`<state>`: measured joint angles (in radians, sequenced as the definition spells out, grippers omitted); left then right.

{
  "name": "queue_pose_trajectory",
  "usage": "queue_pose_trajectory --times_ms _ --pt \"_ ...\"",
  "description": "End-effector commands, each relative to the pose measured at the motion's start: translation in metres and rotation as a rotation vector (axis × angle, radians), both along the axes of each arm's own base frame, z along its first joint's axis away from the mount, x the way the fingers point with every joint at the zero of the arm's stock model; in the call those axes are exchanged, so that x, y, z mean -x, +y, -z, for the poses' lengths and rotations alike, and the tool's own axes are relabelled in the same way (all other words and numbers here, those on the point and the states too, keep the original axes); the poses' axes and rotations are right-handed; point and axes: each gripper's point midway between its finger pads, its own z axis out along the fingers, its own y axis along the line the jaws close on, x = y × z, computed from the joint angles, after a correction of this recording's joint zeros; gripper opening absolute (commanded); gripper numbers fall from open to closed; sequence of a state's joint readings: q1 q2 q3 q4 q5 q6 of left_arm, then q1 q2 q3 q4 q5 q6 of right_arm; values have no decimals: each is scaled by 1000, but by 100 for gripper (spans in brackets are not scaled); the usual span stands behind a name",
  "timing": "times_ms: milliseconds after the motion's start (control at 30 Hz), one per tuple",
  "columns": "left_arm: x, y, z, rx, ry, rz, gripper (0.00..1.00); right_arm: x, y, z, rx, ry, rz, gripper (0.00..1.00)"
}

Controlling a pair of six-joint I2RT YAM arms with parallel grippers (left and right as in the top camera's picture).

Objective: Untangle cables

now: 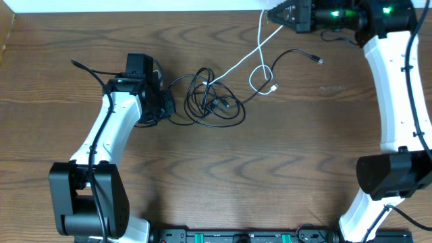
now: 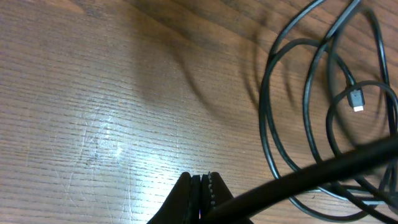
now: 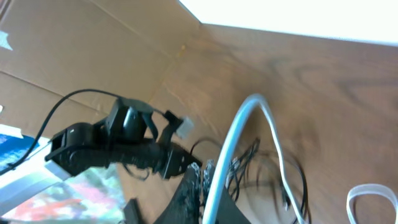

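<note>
A tangle of black cables (image 1: pixel 214 101) lies in loops at the table's middle, with a small plug (image 2: pixel 356 99) showing among the coils. My left gripper (image 1: pixel 169 106) sits low at the tangle's left edge. Its jaws (image 2: pixel 202 182) are shut, and one black cable (image 2: pixel 311 174) runs out from them to the right. The white cable (image 1: pixel 243 61) stretches from the tangle up to my right gripper (image 1: pixel 273 15) at the back edge, its other end hanging from the gripper in a small loop (image 1: pixel 261 75). The right gripper (image 3: pixel 202 177) is shut on this white cable (image 3: pixel 231 140).
One black cable ends in a plug (image 1: pixel 316 59) lying apart to the right of the tangle. A cardboard wall (image 3: pixel 93 50) stands along the table's left side. The left arm (image 3: pixel 118 143) shows in the right wrist view.
</note>
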<state>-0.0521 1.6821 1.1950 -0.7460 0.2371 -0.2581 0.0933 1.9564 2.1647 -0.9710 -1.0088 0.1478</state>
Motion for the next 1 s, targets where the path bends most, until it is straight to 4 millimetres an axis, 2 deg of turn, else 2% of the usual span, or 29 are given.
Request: queue_pose_trajectory --times_ms 0,133,167,200,300,367,433,533,667,733,800,967 --pt "1 6 5 -22 16 -9 7 -11 -27 20 121 49 137 1" --pt "1 6 5 -22 16 -10 7 -24 -66 63 411 124 379 1" --pt "1 6 5 -21 16 -10 7 -22 -66 68 449 128 390 1" --pt "1 6 5 -21 16 -9 7 -18 -58 71 464 116 348 1" --pt "1 6 5 -22 16 -10 7 8 -4 60 375 -3 52 1" --pt "1 6 5 -23 16 -10 7 17 10 55 342 -36 -25 1" --pt "1 10 6 -44 15 -15 7 23 14 52 312 -64 -82 1" --pt "0 13 6 -65 14 -20 7 18 -3 57 331 -35 -44 1" --pt "0 13 6 -65 14 -20 7 5 -44 75 416 65 106 1" --pt "0 13 6 -65 14 -21 7 9 -51 80 428 79 95 1" --pt "0 13 6 -65 14 -20 7 25 -40 78 398 42 -24 1" --pt "-1 13 6 -64 7 -21 7 74 9 67 281 -59 -331 1"
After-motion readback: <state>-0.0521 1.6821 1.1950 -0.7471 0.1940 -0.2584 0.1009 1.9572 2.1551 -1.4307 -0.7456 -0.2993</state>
